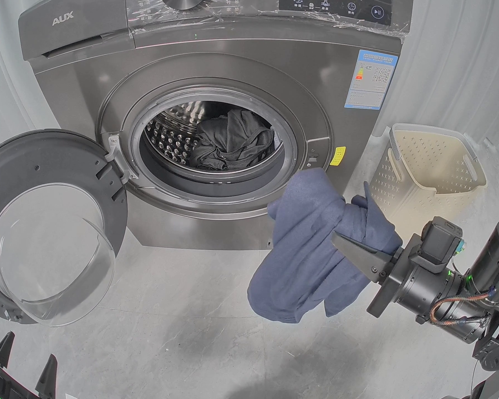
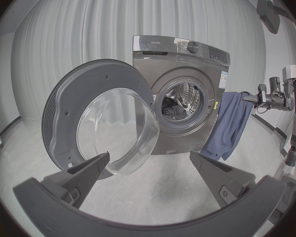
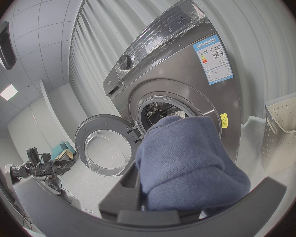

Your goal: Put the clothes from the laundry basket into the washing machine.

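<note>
A blue garment (image 1: 307, 245) hangs from my right gripper (image 1: 354, 246), which is shut on it in front of the washing machine (image 1: 216, 67), below and right of the drum opening. A dark grey garment (image 1: 233, 139) lies inside the drum. The blue garment (image 3: 187, 162) drapes over the gripper in the right wrist view, hiding one finger. From the left wrist view the blue garment (image 2: 230, 122) hangs beside the machine (image 2: 184, 92). My left gripper (image 2: 148, 160) is open and low at the left, with its fingertips (image 1: 47, 369) at the head view's bottom corner.
The machine's round door (image 1: 44, 223) stands swung open to the left. A cream laundry basket (image 1: 427, 167) stands on the floor to the right of the machine; its inside looks bare. Grey floor lies free in front of the machine.
</note>
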